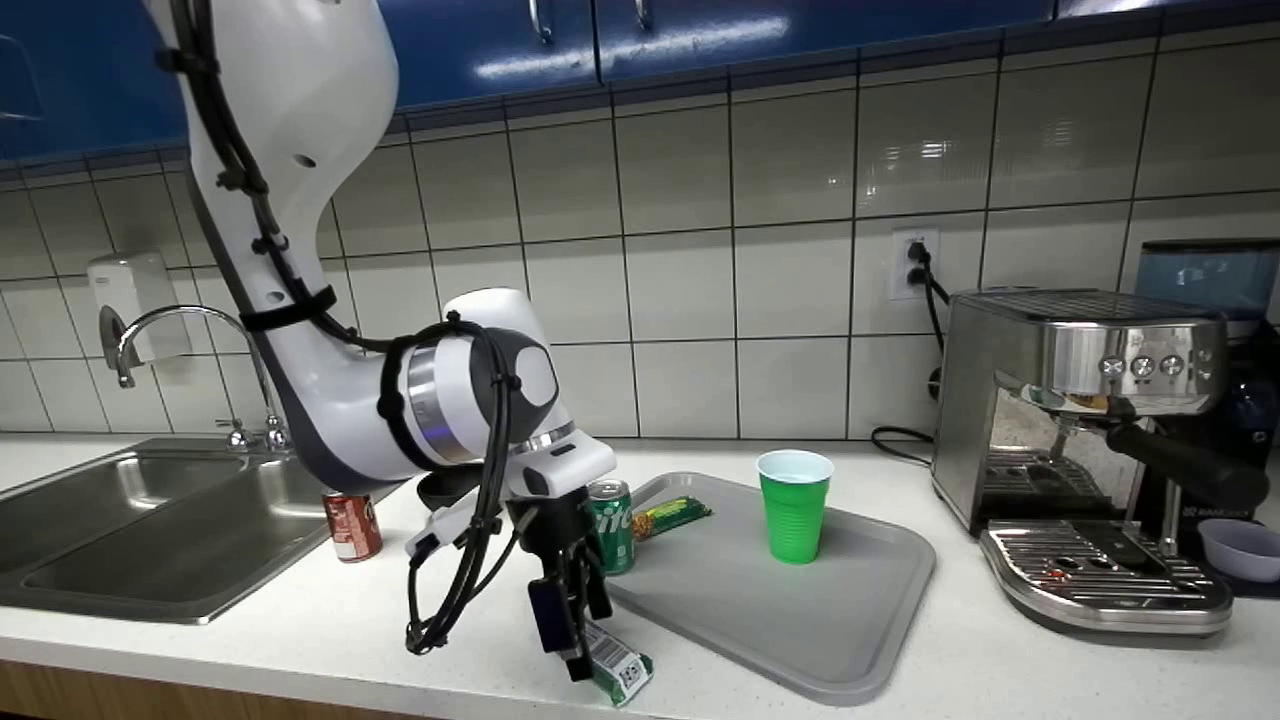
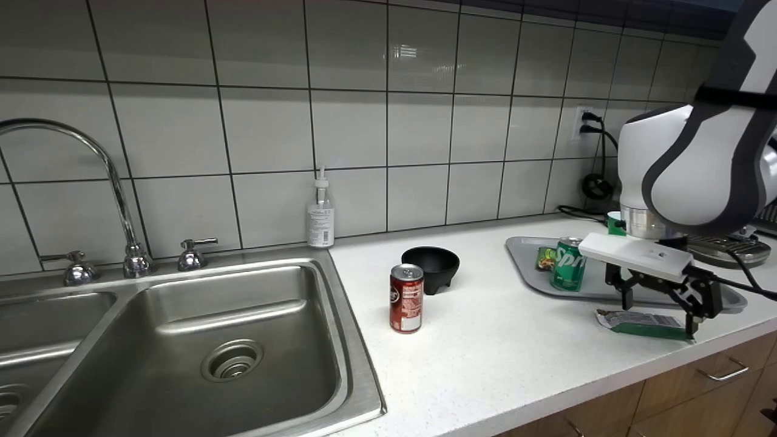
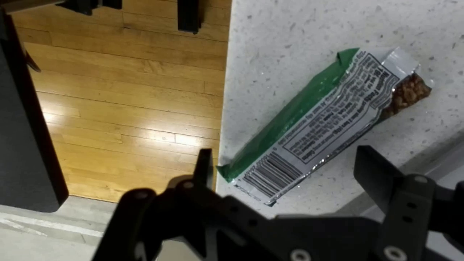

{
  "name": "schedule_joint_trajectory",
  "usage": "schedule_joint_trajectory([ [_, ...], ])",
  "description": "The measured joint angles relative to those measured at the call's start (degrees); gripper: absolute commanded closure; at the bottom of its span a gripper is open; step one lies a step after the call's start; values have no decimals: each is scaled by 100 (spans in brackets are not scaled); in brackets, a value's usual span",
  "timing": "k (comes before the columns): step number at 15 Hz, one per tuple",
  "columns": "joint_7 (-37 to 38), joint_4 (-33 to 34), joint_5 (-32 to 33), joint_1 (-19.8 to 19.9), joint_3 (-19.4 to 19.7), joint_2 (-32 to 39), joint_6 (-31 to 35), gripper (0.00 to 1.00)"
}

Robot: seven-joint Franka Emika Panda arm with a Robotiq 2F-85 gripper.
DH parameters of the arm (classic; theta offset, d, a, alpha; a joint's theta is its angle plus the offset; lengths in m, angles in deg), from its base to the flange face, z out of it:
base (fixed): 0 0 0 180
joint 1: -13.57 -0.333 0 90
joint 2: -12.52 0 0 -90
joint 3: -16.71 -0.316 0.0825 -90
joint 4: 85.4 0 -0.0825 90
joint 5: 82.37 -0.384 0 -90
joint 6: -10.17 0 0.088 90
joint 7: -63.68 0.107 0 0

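Note:
A snack bar in a green and silver wrapper (image 3: 308,119) lies on the white counter, its printed back facing up. In the wrist view its upper right end has a brown grainy bar (image 3: 409,92) printed on it. My gripper (image 3: 286,158) is open above the wrapper's barcode end, one finger on either side, nothing gripped. The left finger (image 3: 204,165) appears over the counter's front edge. Both exterior views show the gripper (image 1: 588,640) (image 2: 658,317) low over the wrapper (image 1: 620,665) (image 2: 646,326); whether a finger touches it I cannot tell.
Behind the gripper lies a grey tray (image 1: 740,640) with a green cup (image 1: 795,510) and a snack packet (image 1: 672,516). A green can (image 2: 569,267) stands at its edge. Left are a red can (image 2: 406,300), a black bowl (image 2: 434,270) and the sink (image 2: 358,364); right, an espresso machine (image 1: 1090,345).

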Motion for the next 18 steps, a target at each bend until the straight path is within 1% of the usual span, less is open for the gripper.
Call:
schedule_joint_trajectory([
  [16, -2, 132, -666, -309, 147, 332, 171, 0],
  [17, -2, 141, -696, -324, 149, 353, 177, 24],
  [18, -3, 148, -727, -338, 152, 368, 182, 28],
])
